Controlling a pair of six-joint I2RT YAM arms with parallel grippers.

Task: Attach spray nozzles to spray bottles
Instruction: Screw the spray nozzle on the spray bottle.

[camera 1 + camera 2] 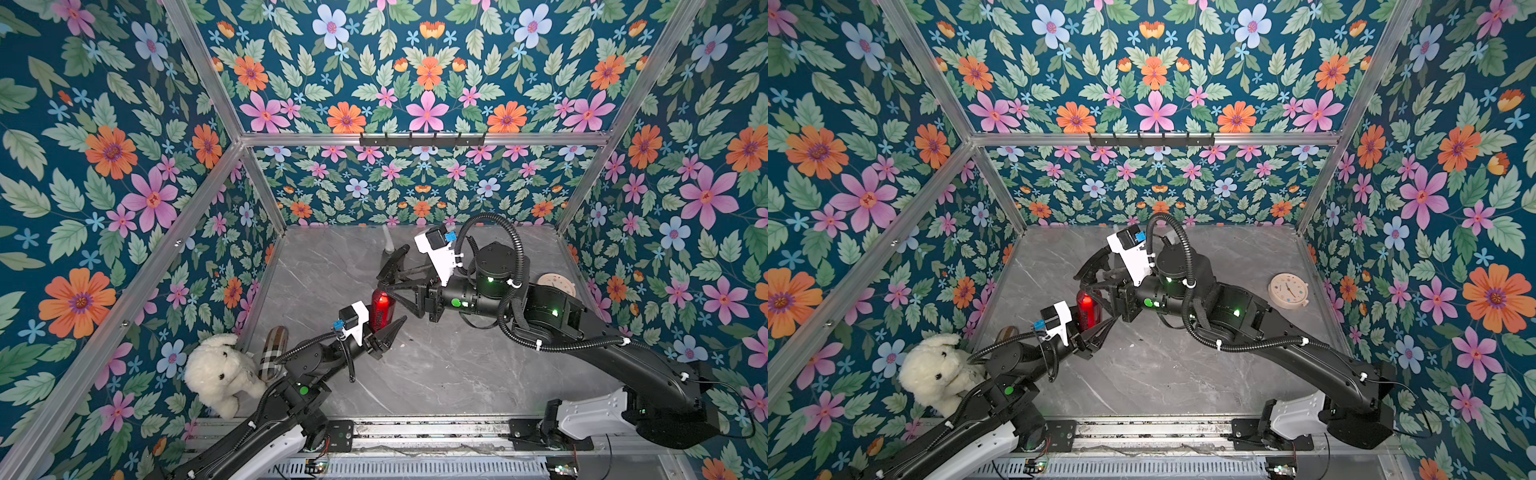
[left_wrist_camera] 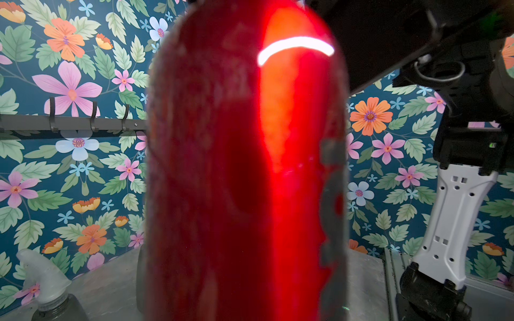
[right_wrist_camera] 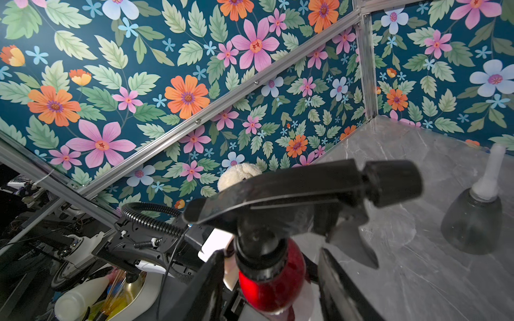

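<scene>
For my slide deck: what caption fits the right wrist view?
Black spray nozzle seated on red bottle, grey bottle standing behind.

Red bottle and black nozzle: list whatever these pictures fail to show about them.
- Red bottle, left wrist view: fills the frame, blurred; top and base cut off.
- Its base, top views: hidden behind the left pincer.
- Black nozzle, right wrist view: whether the collar is fully screwed down cannot be told.
- Right pincer, top views: black on black, so contact with the nozzle is unclear.
</scene>
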